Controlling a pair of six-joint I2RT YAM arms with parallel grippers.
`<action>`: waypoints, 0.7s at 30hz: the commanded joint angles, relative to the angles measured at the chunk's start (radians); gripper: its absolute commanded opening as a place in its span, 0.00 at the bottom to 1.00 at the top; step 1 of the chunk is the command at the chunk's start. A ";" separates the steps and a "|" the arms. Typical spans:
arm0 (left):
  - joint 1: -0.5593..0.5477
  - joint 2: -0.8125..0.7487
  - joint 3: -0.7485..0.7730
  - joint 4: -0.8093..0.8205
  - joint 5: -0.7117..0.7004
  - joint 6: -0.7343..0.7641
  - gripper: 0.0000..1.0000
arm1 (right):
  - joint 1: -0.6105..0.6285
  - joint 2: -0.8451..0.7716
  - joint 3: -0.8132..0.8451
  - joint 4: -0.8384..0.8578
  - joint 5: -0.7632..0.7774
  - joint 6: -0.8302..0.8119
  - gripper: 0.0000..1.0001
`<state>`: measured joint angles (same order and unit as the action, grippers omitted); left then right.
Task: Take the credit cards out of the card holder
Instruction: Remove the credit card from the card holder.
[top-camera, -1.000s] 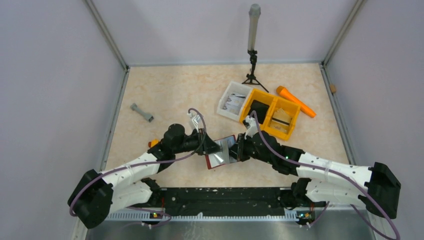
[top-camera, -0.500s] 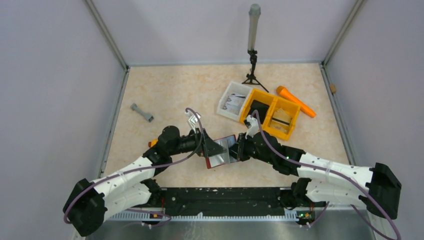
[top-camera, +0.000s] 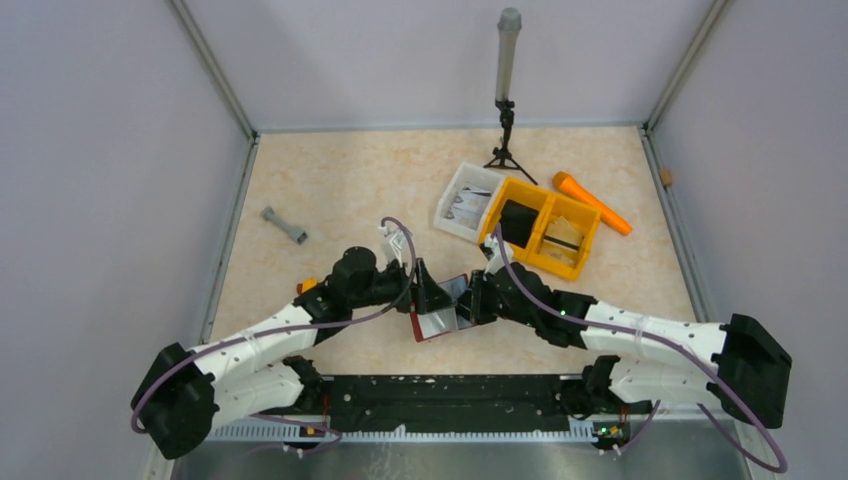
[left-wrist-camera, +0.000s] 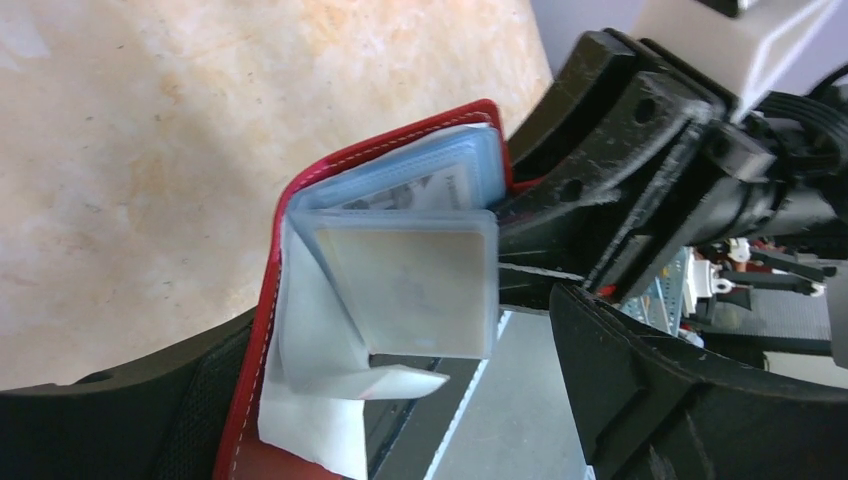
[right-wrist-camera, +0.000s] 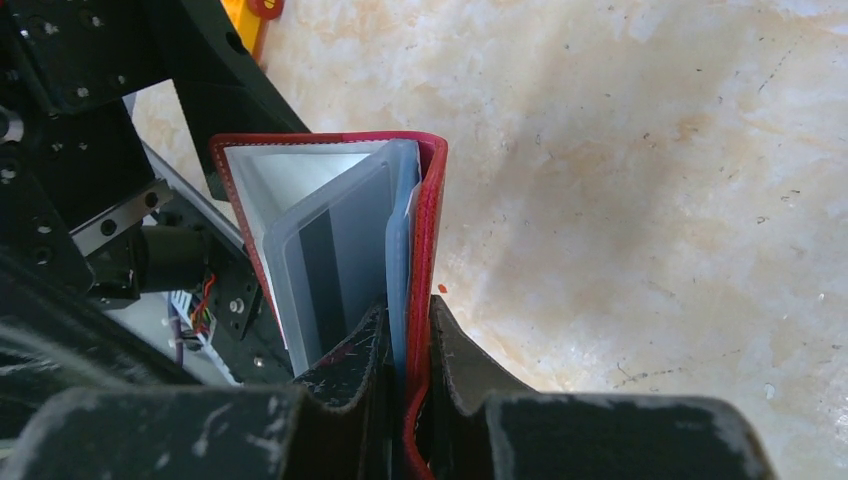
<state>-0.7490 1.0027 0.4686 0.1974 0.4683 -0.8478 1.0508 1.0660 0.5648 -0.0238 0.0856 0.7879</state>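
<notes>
Right wrist view: holder (right-wrist-camera: 433, 190) is pinched by its red cover between the narrowed jaws of the right gripper (right-wrist-camera: 408, 325) and held open above the table (top-camera: 330, 180), near the middle of its near edge. Left gripper (left-wrist-camera: 405, 320) is spread wide, one finger on either side of the open leaves, with nothing gripped. Cards (left-wrist-camera: 410, 285) are seen tucked in the clear sleeves inside the holder.

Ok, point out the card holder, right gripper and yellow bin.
card holder (right-wrist-camera: 433, 210): right wrist view, red outer cover edge.
right gripper (right-wrist-camera: 405, 328): right wrist view, midway between fingertips.
yellow bin (top-camera: 590, 243): top view, right wall.
</notes>
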 joint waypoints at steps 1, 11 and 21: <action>-0.007 0.036 0.056 -0.070 -0.062 0.042 0.97 | -0.001 -0.002 0.035 0.068 0.009 0.000 0.00; -0.009 0.069 0.060 -0.067 -0.050 0.032 0.82 | -0.001 -0.021 0.019 0.062 0.010 0.004 0.00; -0.009 -0.003 0.025 -0.056 -0.041 0.023 0.55 | -0.004 -0.079 -0.049 0.140 -0.019 0.036 0.08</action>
<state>-0.7555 1.0340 0.5072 0.1120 0.4362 -0.8352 1.0504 1.0435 0.5415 -0.0101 0.0883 0.7971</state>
